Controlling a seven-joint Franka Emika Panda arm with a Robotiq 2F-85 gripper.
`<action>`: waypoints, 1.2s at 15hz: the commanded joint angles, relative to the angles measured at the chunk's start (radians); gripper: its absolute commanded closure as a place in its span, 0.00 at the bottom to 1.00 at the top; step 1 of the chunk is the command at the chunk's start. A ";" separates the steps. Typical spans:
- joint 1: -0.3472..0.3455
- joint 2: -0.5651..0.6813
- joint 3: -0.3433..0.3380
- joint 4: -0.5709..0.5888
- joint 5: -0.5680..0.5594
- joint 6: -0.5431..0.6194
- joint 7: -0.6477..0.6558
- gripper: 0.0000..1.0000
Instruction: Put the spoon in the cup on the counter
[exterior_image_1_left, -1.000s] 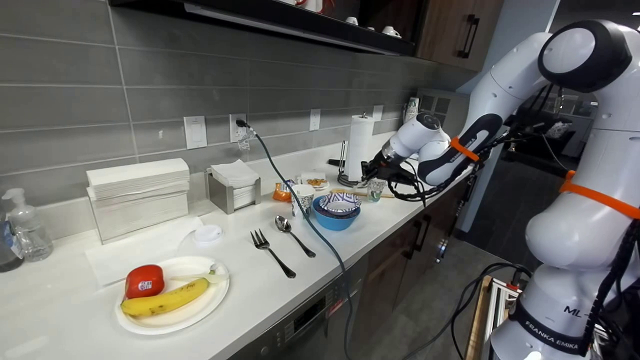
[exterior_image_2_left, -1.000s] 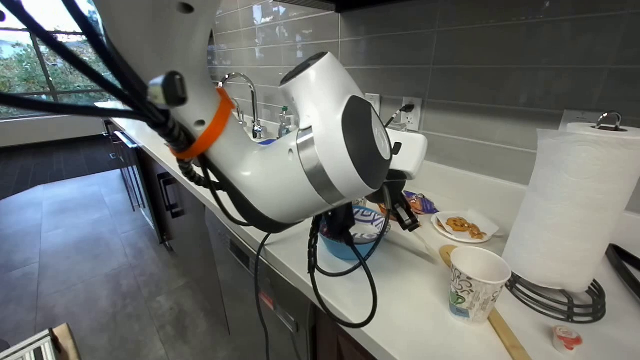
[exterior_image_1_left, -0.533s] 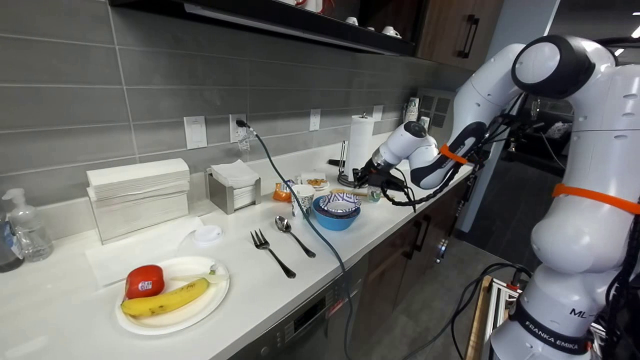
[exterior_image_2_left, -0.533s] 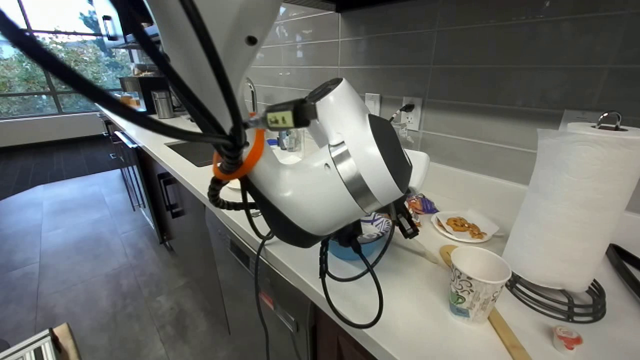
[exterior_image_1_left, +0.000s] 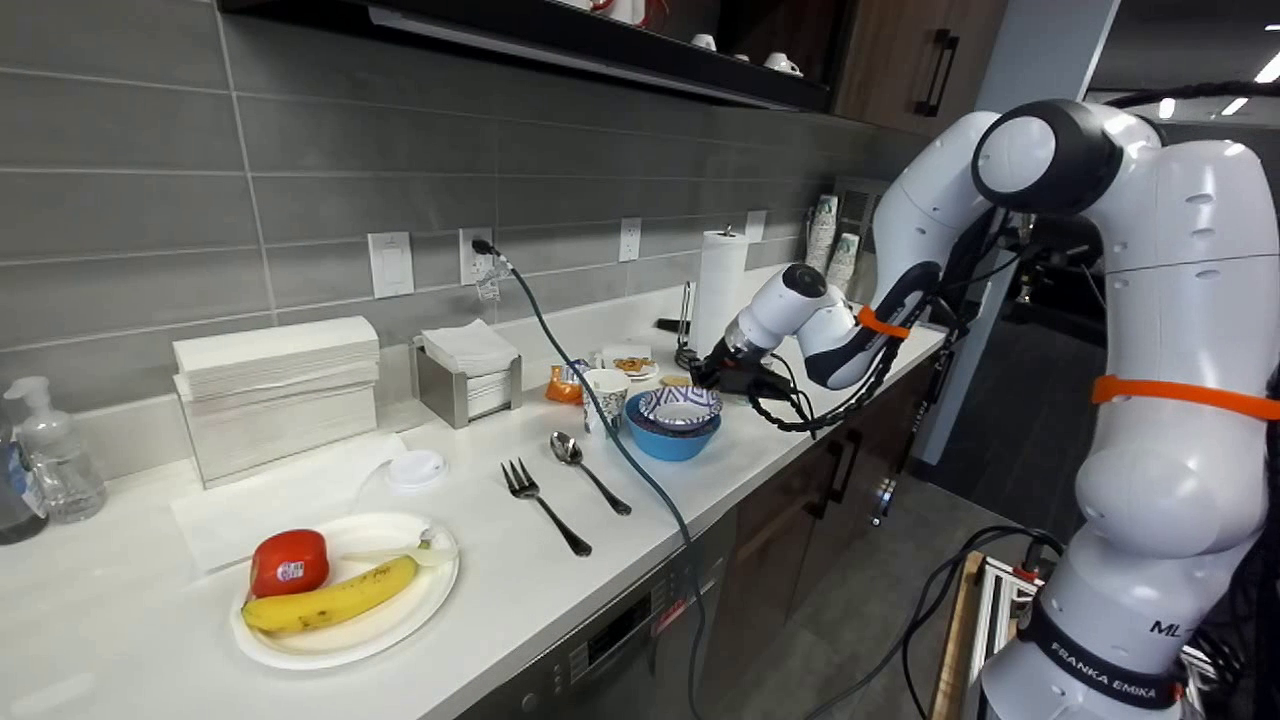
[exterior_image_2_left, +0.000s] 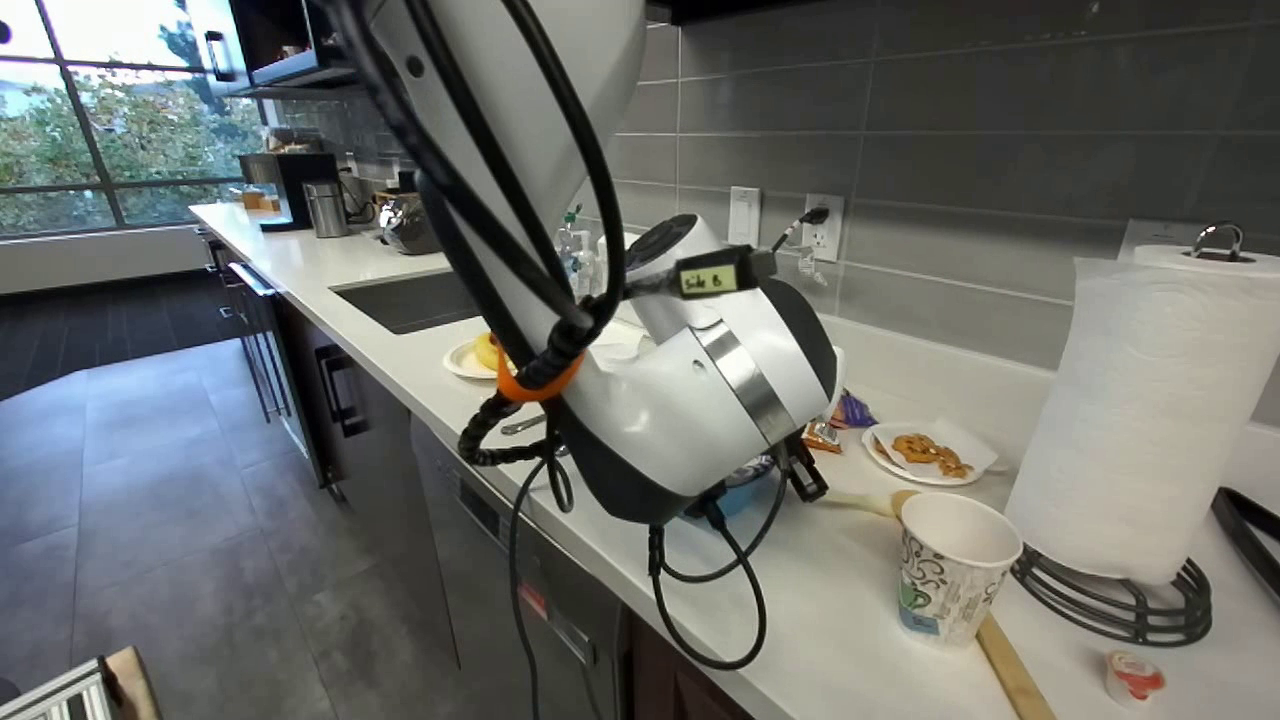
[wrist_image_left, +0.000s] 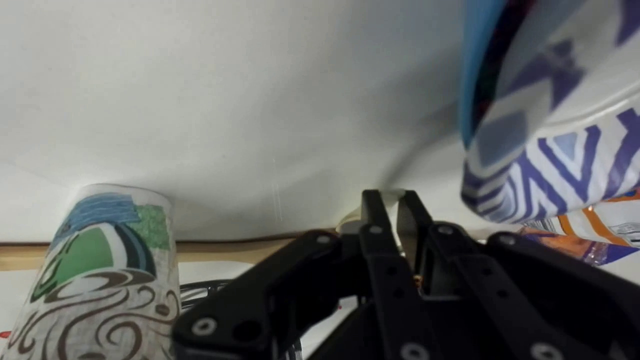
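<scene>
My gripper (wrist_image_left: 390, 196) is nearly closed, its fingertips pinching what looks like a pale plastic spoon. The spoon's rounded end (wrist_image_left: 351, 219) shows left of the fingers in the wrist view; it extends from the gripper (exterior_image_2_left: 812, 488) toward the cup as a pale strip (exterior_image_2_left: 858, 502) in an exterior view. The patterned paper cup (exterior_image_2_left: 960, 565) stands upright on the counter (exterior_image_2_left: 830, 640) and shows at left in the wrist view (wrist_image_left: 105, 280), apart from the gripper. In an exterior view the gripper (exterior_image_1_left: 700, 378) hides it. A metal spoon (exterior_image_1_left: 567, 450) lies on the counter.
A blue bowl (exterior_image_1_left: 672, 442) with a patterned bowl (exterior_image_1_left: 680, 400) inside stands beside the gripper. A wooden utensil (exterior_image_2_left: 1010, 665) lies by the cup. A paper towel roll (exterior_image_2_left: 1150, 420), pretzel plate (exterior_image_2_left: 925, 478), another cup (exterior_image_1_left: 606, 385), fork (exterior_image_1_left: 535, 505) and hanging cable (exterior_image_1_left: 640, 470) are around.
The gripper has moved lower and closer to the bowls, leftward and down in an exterior view. The pale spoon has shifted with it. The cup and bowls have not moved.
</scene>
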 joint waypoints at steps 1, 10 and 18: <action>0.053 0.058 -0.049 0.053 -0.075 -0.023 0.087 0.97; 0.074 -0.005 -0.061 -0.008 -0.046 -0.023 0.107 0.24; 0.066 -0.228 -0.035 -0.073 -0.007 -0.006 0.191 0.00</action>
